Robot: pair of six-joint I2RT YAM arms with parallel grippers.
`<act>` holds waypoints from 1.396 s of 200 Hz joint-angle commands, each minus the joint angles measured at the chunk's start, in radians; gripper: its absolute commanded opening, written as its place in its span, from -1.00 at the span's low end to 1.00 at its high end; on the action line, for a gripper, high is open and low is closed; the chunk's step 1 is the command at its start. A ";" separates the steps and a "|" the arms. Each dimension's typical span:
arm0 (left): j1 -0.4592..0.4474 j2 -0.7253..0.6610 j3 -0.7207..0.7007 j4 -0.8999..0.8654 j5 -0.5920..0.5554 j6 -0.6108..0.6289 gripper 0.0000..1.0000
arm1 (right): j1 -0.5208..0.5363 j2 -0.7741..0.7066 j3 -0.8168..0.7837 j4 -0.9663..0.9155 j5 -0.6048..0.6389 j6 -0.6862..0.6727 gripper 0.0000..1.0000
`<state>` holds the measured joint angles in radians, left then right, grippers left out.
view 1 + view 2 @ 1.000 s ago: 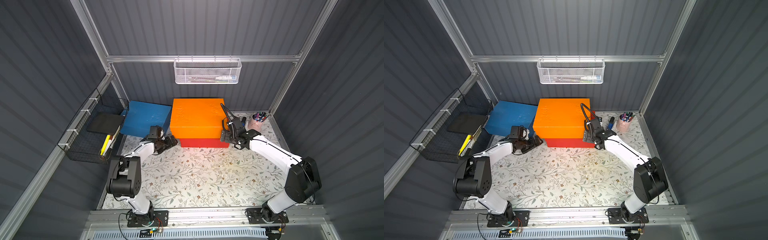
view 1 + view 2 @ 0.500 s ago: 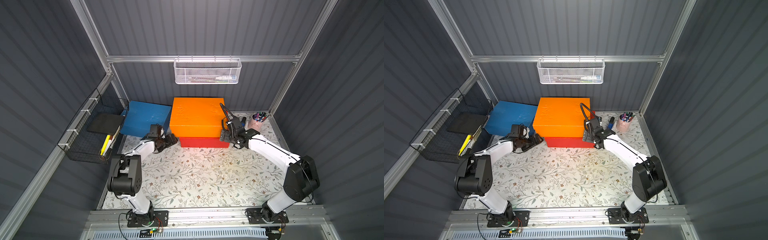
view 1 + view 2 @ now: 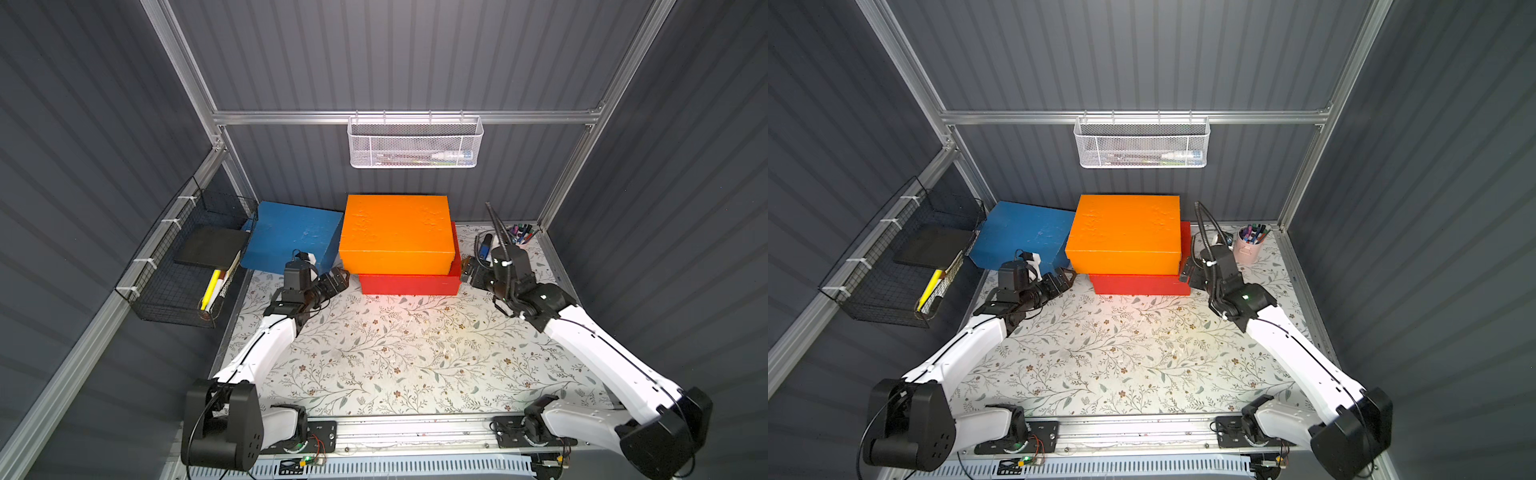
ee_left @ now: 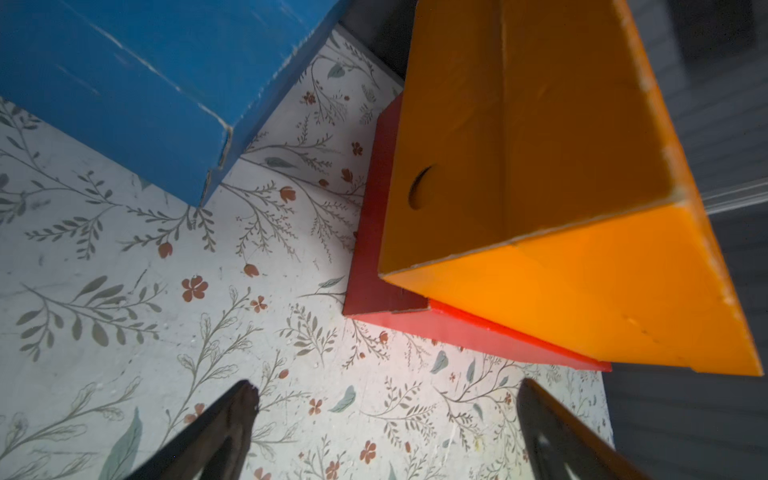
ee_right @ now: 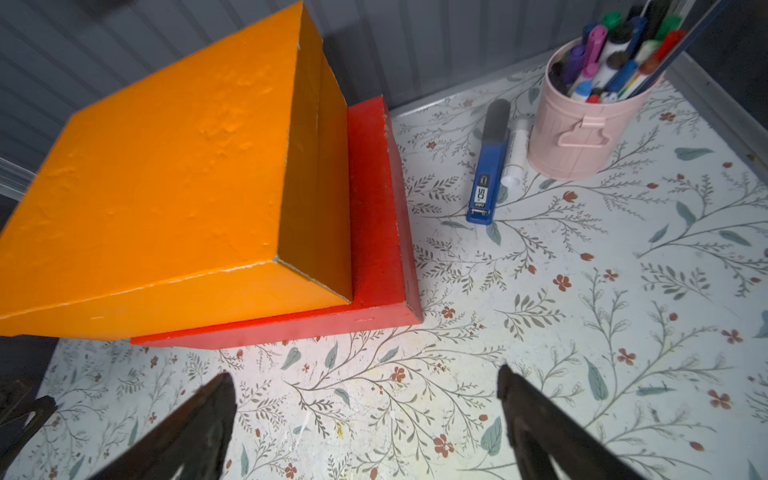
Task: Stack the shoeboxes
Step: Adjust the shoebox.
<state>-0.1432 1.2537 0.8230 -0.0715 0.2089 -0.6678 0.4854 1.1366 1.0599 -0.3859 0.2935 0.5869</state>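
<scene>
I see the orange shoebox [image 3: 397, 235] resting on the red shoebox [image 3: 409, 282], offset, at the desk's [image 3: 399, 353] rear. The blue shoebox [image 3: 291, 237] sits beside the orange one. Left fingers [image 4: 232, 424] and right fingers [image 5: 208, 419] flank the orange shoebox, spread apart, holding nothing.

The orange box [image 4: 561, 174] is sitting on the red box [image 4: 415, 320], overhanging it toward the camera. A round hole is showing in its shaded end wall. The blue box [image 4: 137, 83] is lying apart from them on the floral mat [image 4: 166, 316]. The left gripper [image 4: 386, 419] is hanging over the mat, jaws spread, seemingly holding nothing.
</scene>
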 commanded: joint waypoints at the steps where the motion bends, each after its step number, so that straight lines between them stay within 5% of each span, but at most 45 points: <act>1: -0.002 0.008 0.122 -0.105 -0.065 -0.125 0.98 | -0.030 -0.034 -0.019 0.135 0.045 -0.001 0.98; 21: 0.002 0.082 0.314 -0.223 -0.049 -0.121 0.98 | -0.109 -0.010 0.042 0.140 0.026 0.031 0.98; 52: 0.002 0.199 0.600 -0.378 -0.005 0.048 0.98 | -0.221 0.087 0.127 0.155 -0.068 0.081 0.98; 84: 0.003 0.260 0.699 -0.379 0.094 0.219 0.98 | -0.228 0.201 0.243 0.118 -0.070 0.029 0.98; 118: 0.035 0.396 0.834 -0.448 0.207 0.325 0.99 | -0.229 0.248 0.279 0.119 -0.210 0.028 0.98; 216: 0.047 0.618 0.933 -0.476 0.463 0.253 0.98 | -0.228 0.403 0.359 0.086 -0.376 0.067 0.98; 279: 0.047 0.668 0.964 -0.480 0.522 0.214 0.98 | -0.214 0.450 0.358 0.112 -0.445 0.102 0.98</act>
<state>-0.0967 1.9018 1.7523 -0.5385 0.6754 -0.4282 0.2573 1.5665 1.3933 -0.2844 -0.1101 0.6655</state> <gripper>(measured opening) 0.991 0.989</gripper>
